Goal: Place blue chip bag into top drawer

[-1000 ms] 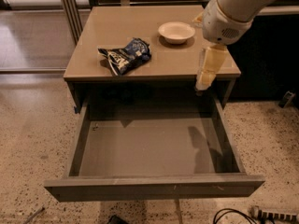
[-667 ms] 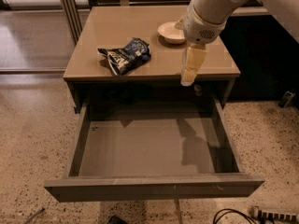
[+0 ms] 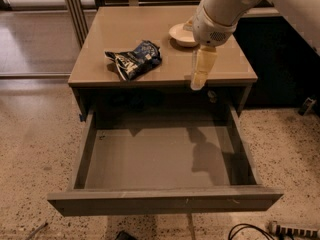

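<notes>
Fingers (image 3: 202, 66) wide open, holding nothing; the gripper (image 3: 196, 84) hangs tip-down at the front right edge of the cabinet top (image 3: 150, 21), above the pulled-out top drawer (image 3: 165, 202). On that top the blue chip bag (image 3: 134, 59) lies well to its left, near the front edge, with the white bowl (image 3: 180, 34) just behind the gripper

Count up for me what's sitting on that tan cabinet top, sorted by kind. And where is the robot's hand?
Chip bags: 1, the blue chip bag
Bowls: 1, the white bowl
Total: 2
The gripper hangs by the front edge of the cabinet top, to the right of the bag, with the open top drawer below it.
</notes>
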Controlling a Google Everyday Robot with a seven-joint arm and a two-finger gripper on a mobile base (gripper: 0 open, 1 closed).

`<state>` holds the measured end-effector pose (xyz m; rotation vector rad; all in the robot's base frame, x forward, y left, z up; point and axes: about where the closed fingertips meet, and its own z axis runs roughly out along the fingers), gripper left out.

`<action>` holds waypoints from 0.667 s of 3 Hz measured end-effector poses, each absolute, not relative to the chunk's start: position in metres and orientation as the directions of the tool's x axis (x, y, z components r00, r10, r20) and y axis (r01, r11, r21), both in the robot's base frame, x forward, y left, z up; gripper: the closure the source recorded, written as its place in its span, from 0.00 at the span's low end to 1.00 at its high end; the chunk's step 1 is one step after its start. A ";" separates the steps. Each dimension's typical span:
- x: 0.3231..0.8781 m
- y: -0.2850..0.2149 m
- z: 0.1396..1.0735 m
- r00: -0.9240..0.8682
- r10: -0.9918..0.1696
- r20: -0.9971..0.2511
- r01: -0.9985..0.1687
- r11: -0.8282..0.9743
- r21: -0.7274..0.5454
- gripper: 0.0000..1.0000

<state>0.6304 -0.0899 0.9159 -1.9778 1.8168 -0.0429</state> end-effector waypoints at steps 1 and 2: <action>0.664 -0.065 0.906 0.221 -0.933 -0.284 -0.926 -0.110 -0.361 0.00; 0.707 -0.031 0.898 0.323 -0.899 -0.295 -0.901 -0.197 -0.386 0.00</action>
